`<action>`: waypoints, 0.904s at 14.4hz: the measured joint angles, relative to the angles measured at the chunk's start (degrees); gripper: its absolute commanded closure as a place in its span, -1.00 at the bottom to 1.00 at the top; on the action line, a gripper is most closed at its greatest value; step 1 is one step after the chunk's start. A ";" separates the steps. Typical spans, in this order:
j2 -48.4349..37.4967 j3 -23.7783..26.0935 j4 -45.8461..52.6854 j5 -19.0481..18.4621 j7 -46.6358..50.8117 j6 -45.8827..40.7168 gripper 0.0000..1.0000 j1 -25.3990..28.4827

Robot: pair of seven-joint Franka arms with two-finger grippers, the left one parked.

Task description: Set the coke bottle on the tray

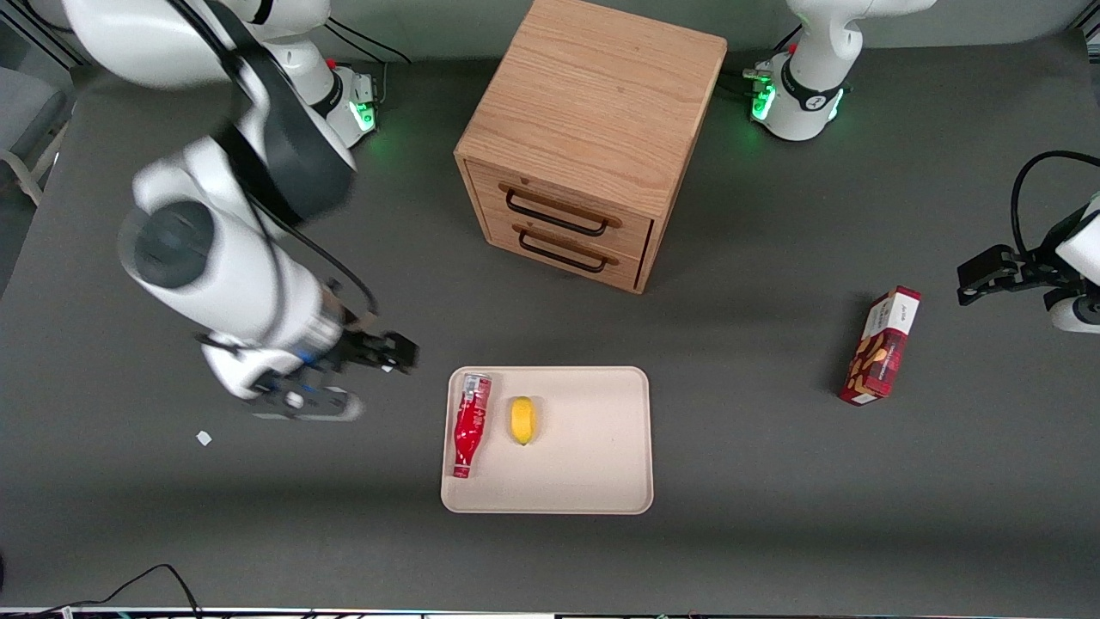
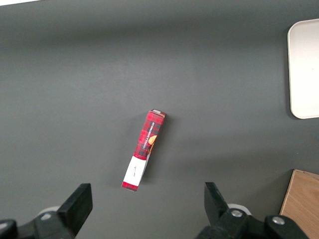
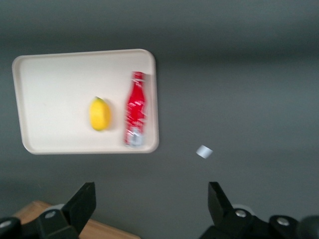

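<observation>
The coke bottle (image 1: 471, 423) lies flat on the beige tray (image 1: 584, 464), along the tray's edge toward the working arm's end, its red cap nearer the front camera. My right gripper (image 1: 361, 378) hangs above the bare table beside the tray, apart from the bottle, toward the working arm's end. In the right wrist view the gripper (image 3: 152, 199) is open and empty, its fingers (image 3: 84, 200) wide apart above the table. That view also shows the bottle (image 3: 134, 112) lying inside the tray (image 3: 55, 74) at its rim.
A yellow lemon (image 1: 522, 420) lies on the tray beside the bottle. The wooden drawer cabinet (image 1: 593, 129) stands farther from the front camera than the tray. A red-and-white snack box (image 1: 881, 346) lies toward the parked arm's end. A small white scrap (image 1: 204, 438) lies near my gripper.
</observation>
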 measured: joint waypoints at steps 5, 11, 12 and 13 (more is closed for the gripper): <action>-14.56 -10.33 -1.63 5.45 -10.26 -16.63 -1.00 -2.65; -32.83 -18.74 -28.25 10.15 -14.42 -7.95 -1.00 -2.85; -35.45 -18.63 -33.20 10.16 -14.42 -5.02 -1.00 -2.67; -37.33 -18.56 -36.68 10.16 -14.42 -3.27 -1.00 -2.54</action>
